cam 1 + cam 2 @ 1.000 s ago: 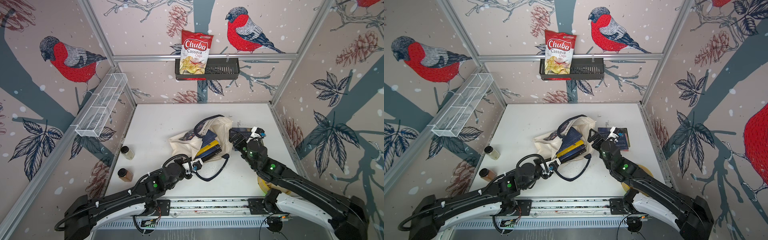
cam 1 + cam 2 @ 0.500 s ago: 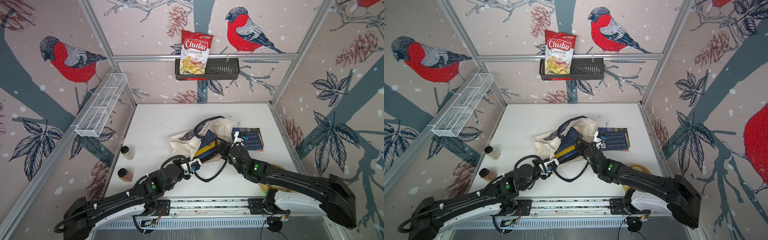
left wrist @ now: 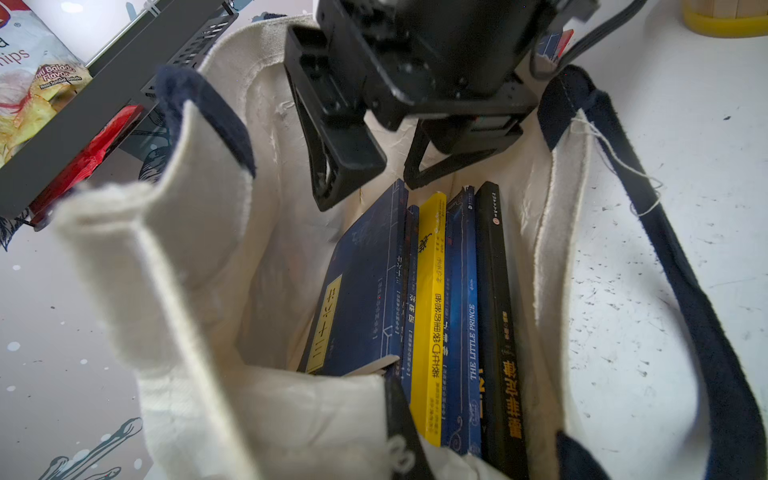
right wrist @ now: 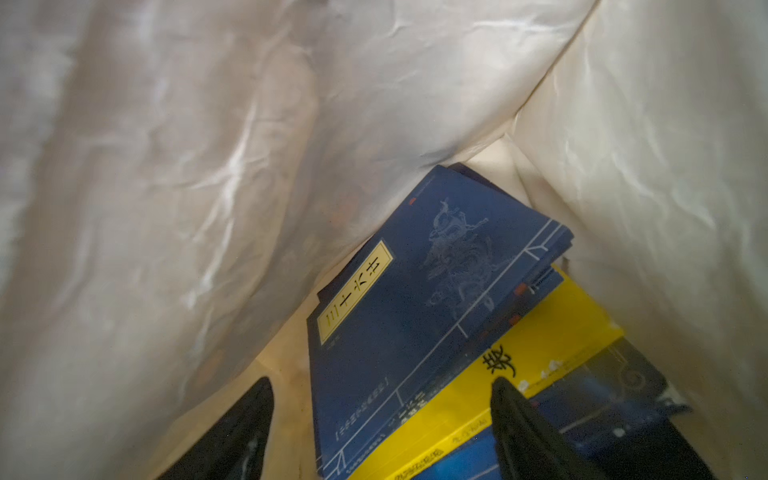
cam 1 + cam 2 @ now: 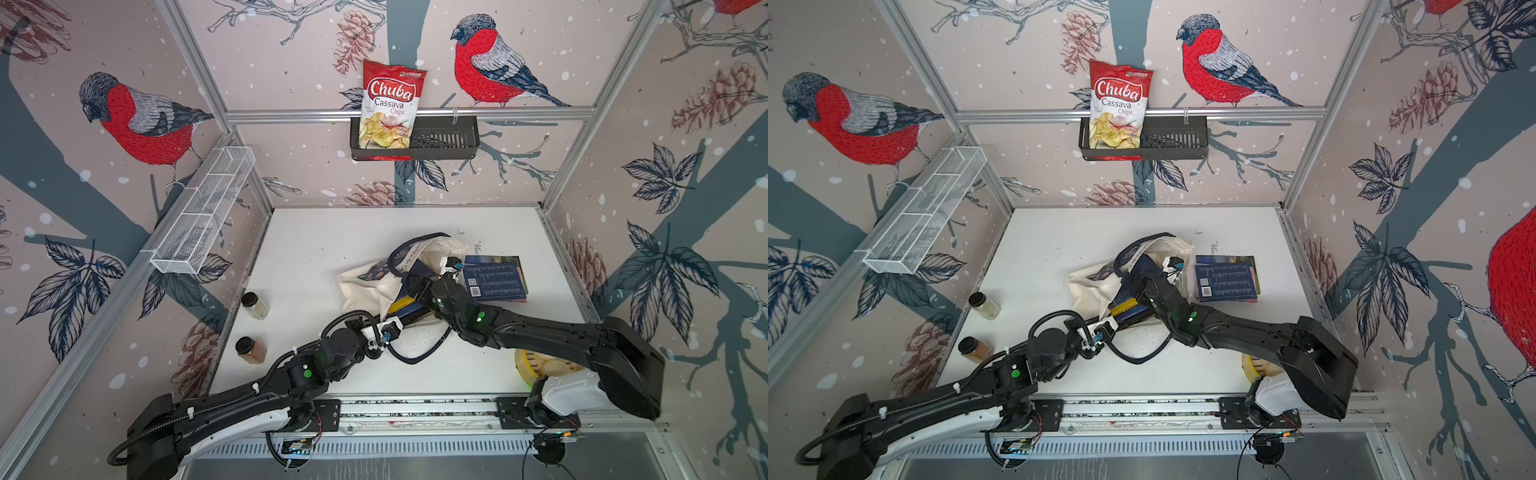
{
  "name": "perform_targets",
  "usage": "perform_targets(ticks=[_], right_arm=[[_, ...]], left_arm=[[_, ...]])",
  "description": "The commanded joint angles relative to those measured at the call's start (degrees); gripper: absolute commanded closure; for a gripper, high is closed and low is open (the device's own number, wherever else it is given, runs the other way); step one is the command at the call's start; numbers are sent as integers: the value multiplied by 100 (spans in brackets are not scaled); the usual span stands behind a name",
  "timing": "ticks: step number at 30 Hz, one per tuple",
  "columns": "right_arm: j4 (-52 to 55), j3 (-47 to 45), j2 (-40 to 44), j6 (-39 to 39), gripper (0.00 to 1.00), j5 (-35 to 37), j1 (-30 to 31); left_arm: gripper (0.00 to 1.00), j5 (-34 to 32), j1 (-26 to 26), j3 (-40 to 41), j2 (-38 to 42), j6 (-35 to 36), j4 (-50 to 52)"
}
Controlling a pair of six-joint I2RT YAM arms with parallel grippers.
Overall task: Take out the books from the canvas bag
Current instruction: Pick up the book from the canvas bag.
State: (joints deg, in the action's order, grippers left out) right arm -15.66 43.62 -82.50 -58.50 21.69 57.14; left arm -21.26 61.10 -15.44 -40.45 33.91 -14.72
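Cream bag [image 5: 370,286] clenched by left gripper [image 5: 395,326]; right gripper [image 3: 372,189] has dived back in, jaws spread over the books [image 3: 432,311], none grasped.

Inside the canvas bag [image 3: 199,257], the right hand [image 3: 370,191] crowded the mouth over the packed books [image 3: 432,311]; a free gap lay between the books and one slumped bag wall.

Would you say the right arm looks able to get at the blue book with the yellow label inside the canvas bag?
Probably yes: the right tool sits in the open canvas bag, jaws apart at the end of the blue book, with nothing between them.
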Motion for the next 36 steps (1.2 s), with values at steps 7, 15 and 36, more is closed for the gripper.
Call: perform_targets(ticks=[7,15,36], right_arm=[[-400,138,-564,-350,25,-1018,-482],[-589,282,-819,-184,34,-1305,-802],[-739,908,-1444,-64,42,-1418,-819]], left_arm=[[100,95,15,-47,-38,28,-619],[100,87,17,-46,-29,26,-622],[100,95,33,-47,-40,11,-617]])
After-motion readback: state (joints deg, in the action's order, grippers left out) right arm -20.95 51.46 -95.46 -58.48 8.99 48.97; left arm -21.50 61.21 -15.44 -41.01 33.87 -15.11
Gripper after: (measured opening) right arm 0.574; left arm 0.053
